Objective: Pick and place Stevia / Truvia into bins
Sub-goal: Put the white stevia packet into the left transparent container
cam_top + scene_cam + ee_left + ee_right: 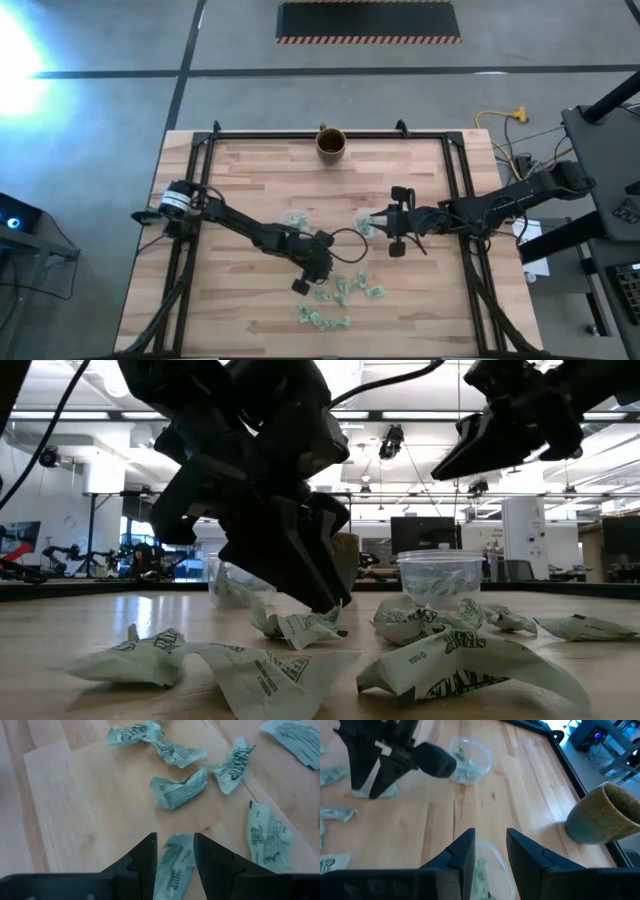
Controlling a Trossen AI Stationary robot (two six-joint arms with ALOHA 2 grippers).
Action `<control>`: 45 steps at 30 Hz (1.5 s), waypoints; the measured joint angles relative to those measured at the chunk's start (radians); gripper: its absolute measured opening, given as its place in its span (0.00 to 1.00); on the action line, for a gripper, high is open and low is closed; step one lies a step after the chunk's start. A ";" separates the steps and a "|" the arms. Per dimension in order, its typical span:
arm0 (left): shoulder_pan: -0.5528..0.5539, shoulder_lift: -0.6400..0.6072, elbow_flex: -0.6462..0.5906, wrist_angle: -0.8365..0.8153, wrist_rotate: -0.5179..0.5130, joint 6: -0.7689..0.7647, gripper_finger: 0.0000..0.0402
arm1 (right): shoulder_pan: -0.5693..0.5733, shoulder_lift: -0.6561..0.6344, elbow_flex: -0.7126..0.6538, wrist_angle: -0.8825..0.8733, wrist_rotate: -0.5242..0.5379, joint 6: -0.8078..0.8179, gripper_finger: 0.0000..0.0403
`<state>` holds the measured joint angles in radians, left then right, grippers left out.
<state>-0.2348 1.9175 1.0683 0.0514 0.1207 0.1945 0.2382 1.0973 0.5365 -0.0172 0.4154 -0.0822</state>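
Several crumpled green-and-white packets (340, 295) lie scattered on the wooden table near its near edge. My left gripper (175, 855) is open and points down among them. Its fingers stand on either side of one packet (172, 867) that lies flat on the wood. Whether they touch it I cannot tell. My right gripper (490, 850) is open and hovers well above the right clear cup (495, 867), which holds packets. The left clear cup (470, 757) also holds packets and stands on the table beyond my left gripper (305, 278).
A brown-gold mug (331, 143) stands at the table's far edge, well away from both arms. A black metal frame (455, 160) runs along the table's sides. More loose packets (180, 790) lie close around my left gripper. Bare wood stretches to the table's left.
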 joint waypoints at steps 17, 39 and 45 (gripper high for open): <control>0.000 -0.001 0.000 -0.022 -0.028 0.030 0.12 | 0.000 -0.004 0.000 -0.002 0.000 -0.003 0.20; 0.000 -0.013 0.019 -0.035 -0.126 0.055 0.00 | 0.000 -0.004 0.000 -0.006 0.000 -0.004 0.17; -0.001 -0.056 0.021 -0.038 -0.182 0.050 0.00 | 0.000 -0.003 0.000 -0.009 0.000 -0.004 0.18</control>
<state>-0.2356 1.8616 1.0893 0.0138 -0.0609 0.2448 0.2379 1.0939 0.5362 -0.0265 0.4156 -0.0860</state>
